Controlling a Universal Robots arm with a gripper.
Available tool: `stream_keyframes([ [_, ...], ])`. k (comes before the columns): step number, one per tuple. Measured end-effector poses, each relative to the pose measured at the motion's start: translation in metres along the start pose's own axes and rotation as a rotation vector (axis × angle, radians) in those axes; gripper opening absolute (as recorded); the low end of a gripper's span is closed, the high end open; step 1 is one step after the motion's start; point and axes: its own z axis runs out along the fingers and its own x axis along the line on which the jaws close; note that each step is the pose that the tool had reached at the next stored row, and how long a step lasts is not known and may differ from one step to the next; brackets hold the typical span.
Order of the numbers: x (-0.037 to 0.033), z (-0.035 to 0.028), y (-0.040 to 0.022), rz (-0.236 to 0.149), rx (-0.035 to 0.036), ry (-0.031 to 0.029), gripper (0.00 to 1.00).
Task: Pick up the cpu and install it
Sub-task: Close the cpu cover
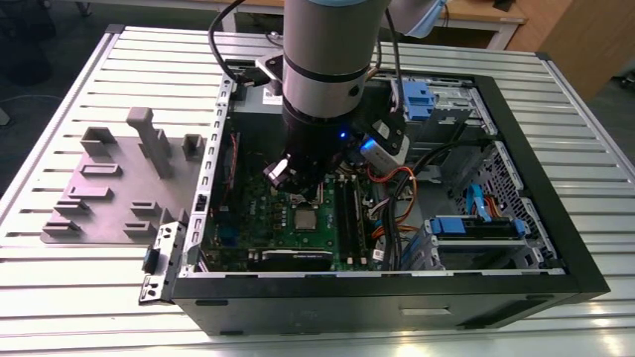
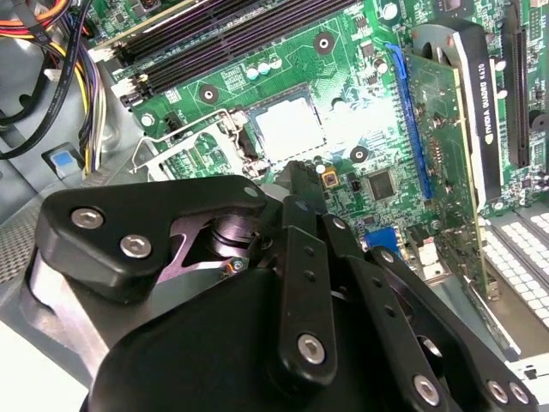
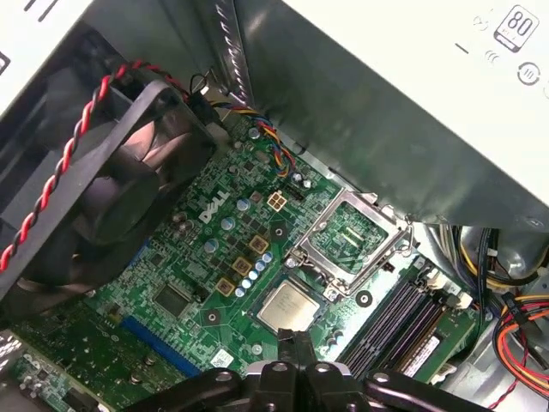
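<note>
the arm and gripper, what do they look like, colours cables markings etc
The arm is a thick silver-grey tube with a black band around it and a light blue cap at a joint. Black cables run down beside it, and a small blue light glows near the wrist. The gripper is matte black, built of chunky bolted links with round silver screw heads.

Silver-grey tubular arm [image 1: 320, 44], black band [image 1: 320, 75], blue light [image 1: 343, 136]; black linked pincer [image 2: 302, 184] with silver screws [image 2: 310, 348].
</note>
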Motion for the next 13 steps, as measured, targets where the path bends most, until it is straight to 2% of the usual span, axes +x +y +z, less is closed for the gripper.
stream_keyframes([
  [4,0.0,0.0,0.0,-0.001,0.0,0.0,0.11],
  [7,0.0,0.0,0.0,-0.017,0.0001,0.0002,0.11],
  [13,0.0,0.0002,0.0,-0.116,0.0005,0.0019,0.11],
])
